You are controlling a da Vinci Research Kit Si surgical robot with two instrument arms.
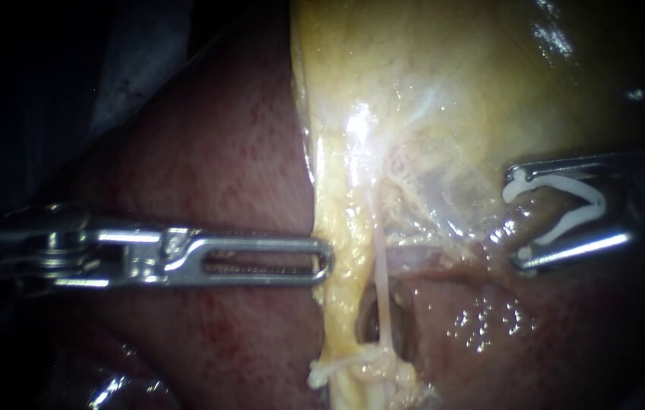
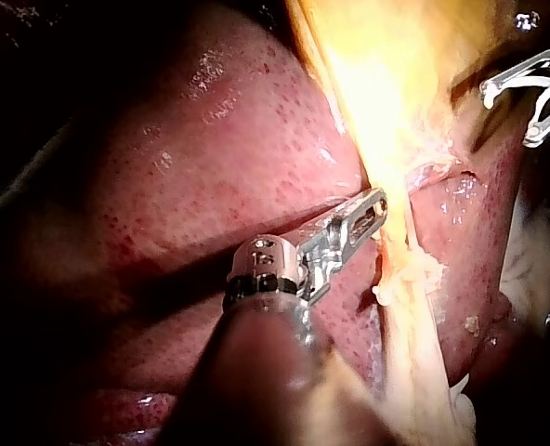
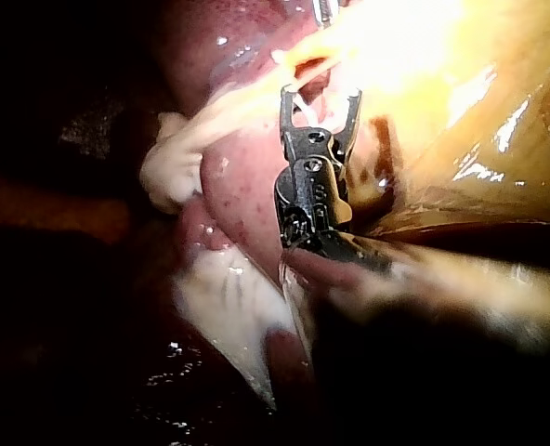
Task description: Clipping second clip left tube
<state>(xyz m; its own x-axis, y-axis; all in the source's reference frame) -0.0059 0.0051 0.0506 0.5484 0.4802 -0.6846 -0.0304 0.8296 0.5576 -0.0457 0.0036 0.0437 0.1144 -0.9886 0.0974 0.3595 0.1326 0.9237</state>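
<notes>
Left instrument (image 1: 327, 262): jaws pressed together, tip gripping the yellow tissue band (image 1: 335, 228) over the liver (image 1: 208, 152). Right instrument (image 1: 516, 216): jaws spread, cradling an open white clip (image 1: 565, 182). Pale thin tube (image 1: 381, 288): stretched downward through the gap between both instruments, apart from the clip, below the gallbladder (image 1: 428, 68).

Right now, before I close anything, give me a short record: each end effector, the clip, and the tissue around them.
left instrument: jaws together, gripping the edge of the yellow tissue band
right instrument: jaws wide apart, carrying the clip
clip: white, open V, not yet closed; its mouth empty
liver: dark red, behind the left instrument
gallbladder: yellow, above both instruments in the endoscope view
thin pale strand: runs down through the gap between the two instruments' tips
</notes>
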